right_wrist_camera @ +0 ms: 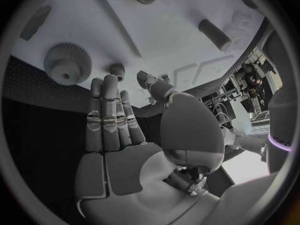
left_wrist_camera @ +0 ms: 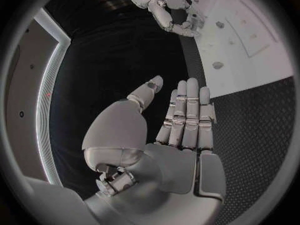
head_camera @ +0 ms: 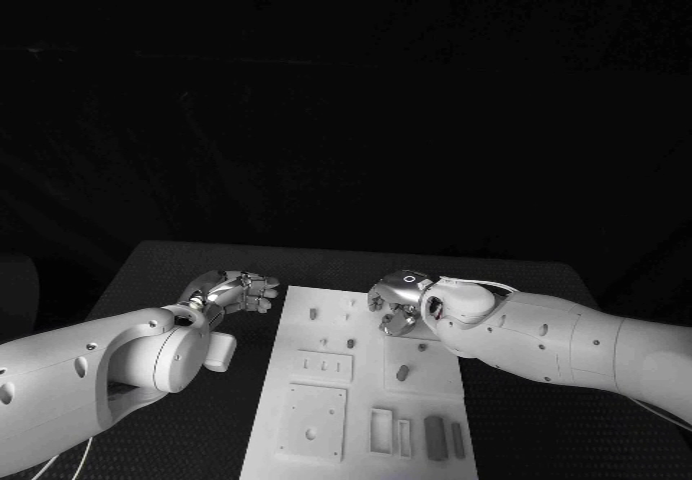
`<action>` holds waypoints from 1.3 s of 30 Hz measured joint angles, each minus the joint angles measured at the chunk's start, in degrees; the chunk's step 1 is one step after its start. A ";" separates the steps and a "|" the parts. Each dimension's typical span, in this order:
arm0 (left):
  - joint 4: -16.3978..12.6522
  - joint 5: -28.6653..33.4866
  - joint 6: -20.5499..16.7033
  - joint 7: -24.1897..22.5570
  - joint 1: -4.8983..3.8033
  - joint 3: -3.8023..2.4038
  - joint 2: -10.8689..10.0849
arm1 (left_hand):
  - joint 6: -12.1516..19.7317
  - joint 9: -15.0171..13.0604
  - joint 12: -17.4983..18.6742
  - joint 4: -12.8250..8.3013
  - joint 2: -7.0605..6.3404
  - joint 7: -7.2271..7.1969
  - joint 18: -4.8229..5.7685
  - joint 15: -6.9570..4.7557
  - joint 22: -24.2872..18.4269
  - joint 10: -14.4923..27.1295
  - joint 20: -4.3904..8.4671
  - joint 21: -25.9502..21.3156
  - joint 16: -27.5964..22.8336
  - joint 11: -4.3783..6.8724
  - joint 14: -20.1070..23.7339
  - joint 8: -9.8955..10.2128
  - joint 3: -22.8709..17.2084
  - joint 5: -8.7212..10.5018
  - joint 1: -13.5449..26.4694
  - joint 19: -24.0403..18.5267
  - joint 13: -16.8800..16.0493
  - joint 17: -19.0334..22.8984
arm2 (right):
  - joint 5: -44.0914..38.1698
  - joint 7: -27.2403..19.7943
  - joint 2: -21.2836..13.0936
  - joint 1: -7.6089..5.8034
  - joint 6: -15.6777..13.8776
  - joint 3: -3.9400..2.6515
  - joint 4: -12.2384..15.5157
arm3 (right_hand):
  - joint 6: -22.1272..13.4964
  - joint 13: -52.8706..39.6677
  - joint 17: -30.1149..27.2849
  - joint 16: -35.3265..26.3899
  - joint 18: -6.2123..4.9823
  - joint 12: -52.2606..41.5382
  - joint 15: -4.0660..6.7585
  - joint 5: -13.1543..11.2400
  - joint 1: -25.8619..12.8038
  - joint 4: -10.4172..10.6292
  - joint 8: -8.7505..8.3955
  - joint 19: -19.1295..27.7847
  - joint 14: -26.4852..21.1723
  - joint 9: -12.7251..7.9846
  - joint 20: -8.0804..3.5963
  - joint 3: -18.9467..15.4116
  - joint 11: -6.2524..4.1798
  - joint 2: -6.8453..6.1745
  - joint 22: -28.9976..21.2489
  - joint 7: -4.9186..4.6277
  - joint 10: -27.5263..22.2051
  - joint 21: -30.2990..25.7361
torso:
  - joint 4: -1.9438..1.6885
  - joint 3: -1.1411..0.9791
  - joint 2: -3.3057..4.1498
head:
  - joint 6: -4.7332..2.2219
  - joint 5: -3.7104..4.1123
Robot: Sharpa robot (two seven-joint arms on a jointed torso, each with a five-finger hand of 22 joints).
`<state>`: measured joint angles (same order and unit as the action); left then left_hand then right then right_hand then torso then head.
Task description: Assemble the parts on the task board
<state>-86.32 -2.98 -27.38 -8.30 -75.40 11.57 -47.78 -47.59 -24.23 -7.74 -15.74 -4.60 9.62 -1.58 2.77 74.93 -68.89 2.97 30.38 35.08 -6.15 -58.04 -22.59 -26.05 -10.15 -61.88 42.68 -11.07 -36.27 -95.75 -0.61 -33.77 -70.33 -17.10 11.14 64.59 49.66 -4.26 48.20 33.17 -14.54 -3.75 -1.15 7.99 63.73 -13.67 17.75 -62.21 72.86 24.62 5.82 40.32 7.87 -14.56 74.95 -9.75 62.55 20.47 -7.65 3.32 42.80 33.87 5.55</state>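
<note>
The white task board lies in the middle of the black table. My right hand is down at its far right part with fingers partly open, holding nothing. The right wrist view shows that hand just short of a grey gear, a small peg and a cylinder on the board. My left hand is above the table just left of the board's far corner. In its wrist view the left hand is flat and empty. Small pegs stand on the board.
Toward the near end the board carries two square plates, two frames and two short bars. Black table mat surrounds the board on both sides. The left wrist view also shows my right hand at the board's edge.
</note>
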 measured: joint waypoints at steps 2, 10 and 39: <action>0.04 0.03 0.01 0.01 0.00 0.00 0.00 | 0.00 0.00 0.00 0.00 0.00 0.00 0.01 0.00 0.00 0.00 0.00 0.00 0.00 0.00 0.00 0.00 0.00 0.00 0.00 0.00 0.00 0.00 | -0.07 0.01 -0.14 0.00 0.06 0.00 0.06 | 0.00 0.00 0.00 0.00 0.02 0.00 0.00 0.00 0.00 0.00 0.00 0.00 0.00 0.00 0.00 0.00 0.00 0.00 0.00 0.00 0.00 0.00 | 0.04 0.00 0.08 | -0.08 -0.06; 0.21 0.11 0.06 0.02 0.00 0.00 0.03 | 0.00 0.00 0.25 0.00 0.22 0.00 0.02 0.20 -0.01 0.00 0.00 0.00 0.00 0.00 0.20 0.00 0.00 0.00 0.22 0.00 0.00 0.06 | -0.56 0.12 -0.50 0.17 0.19 0.00 -0.04 | 0.01 0.07 0.35 0.00 0.35 0.00 -0.14 0.00 0.00 0.00 0.00 -0.33 0.28 0.00 -0.31 0.00 0.00 0.00 -0.02 0.01 0.00 0.28 | 0.13 0.01 0.32 | -0.57 -0.16; 0.66 0.24 0.18 0.02 0.00 0.01 0.07 | 0.00 -0.09 0.48 0.00 0.00 0.00 0.29 0.20 -0.02 0.00 -0.01 0.00 -0.01 0.00 0.20 0.23 0.00 0.00 0.45 0.01 -0.08 0.10 | -2.34 0.36 -1.26 0.28 0.04 -0.15 0.00 | 2.80 -0.27 3.34 1.84 -0.06 -0.49 1.04 -4.22 2.58 0.28 0.67 -2.07 1.87 -0.36 -1.25 4.00 -1.24 0.31 0.00 0.73 3.91 3.02 | 0.12 0.09 0.82 | -0.52 0.09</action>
<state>-85.66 -2.74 -27.20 -8.28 -75.40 11.58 -47.71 -47.59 -24.32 -7.26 -15.74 -4.60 9.61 -1.29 2.97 74.91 -68.89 2.96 30.38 35.08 -6.15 -57.84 -22.36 -26.04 -10.15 -61.44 42.69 -11.15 -36.17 -98.09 -0.25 -35.03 -70.05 -17.06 11.00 64.59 52.46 -4.53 51.54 35.01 -14.60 -4.24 -0.11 3.76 66.31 -13.39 18.42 -64.29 74.73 24.26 4.57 44.33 6.63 -14.25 74.95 -9.02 66.46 23.49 -7.53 3.41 43.62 33.35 5.64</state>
